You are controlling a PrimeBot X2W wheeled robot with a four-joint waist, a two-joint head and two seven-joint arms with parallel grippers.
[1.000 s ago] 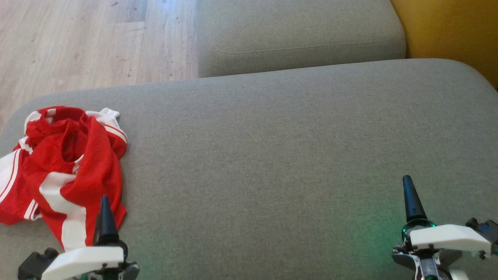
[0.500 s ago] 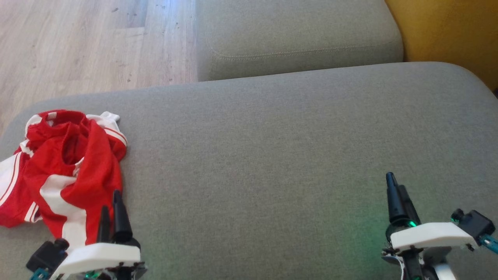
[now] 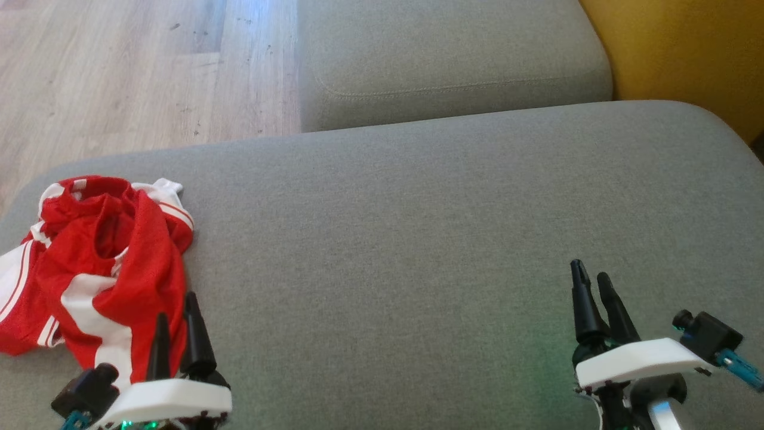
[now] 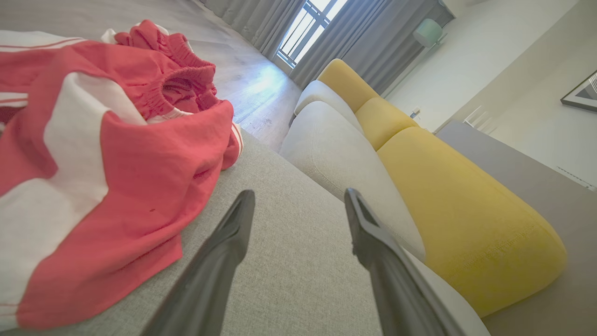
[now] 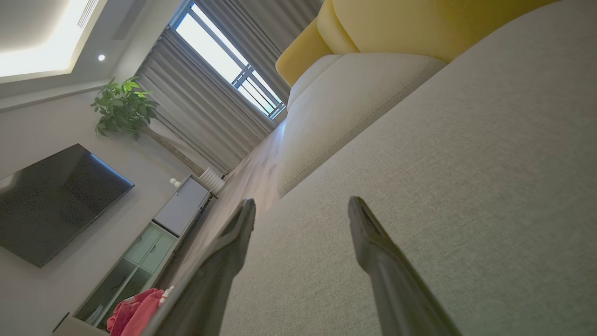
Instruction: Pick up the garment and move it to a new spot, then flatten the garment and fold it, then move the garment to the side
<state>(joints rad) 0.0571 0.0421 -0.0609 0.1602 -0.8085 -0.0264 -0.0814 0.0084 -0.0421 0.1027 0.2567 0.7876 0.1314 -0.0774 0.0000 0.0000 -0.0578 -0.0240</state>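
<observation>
Tools: the left tool [image 3: 176, 307] stands at the near left, fingers spread wide with nothing between them. You see its tips just beside the near edge of the garment [image 3: 107, 251]. At the near right, the right tool [image 3: 590, 270] is equally wide and empty, above the bare cushion [image 3: 388, 239]. Locate the garment in a crumpled red-and-white heap at the cushion's left end, well apart from the right tool. Beyond lies a second cushion [image 3: 447, 60], with the floor [image 3: 119, 77] to its left and a yellow backrest [image 3: 686, 54] to its right.
</observation>
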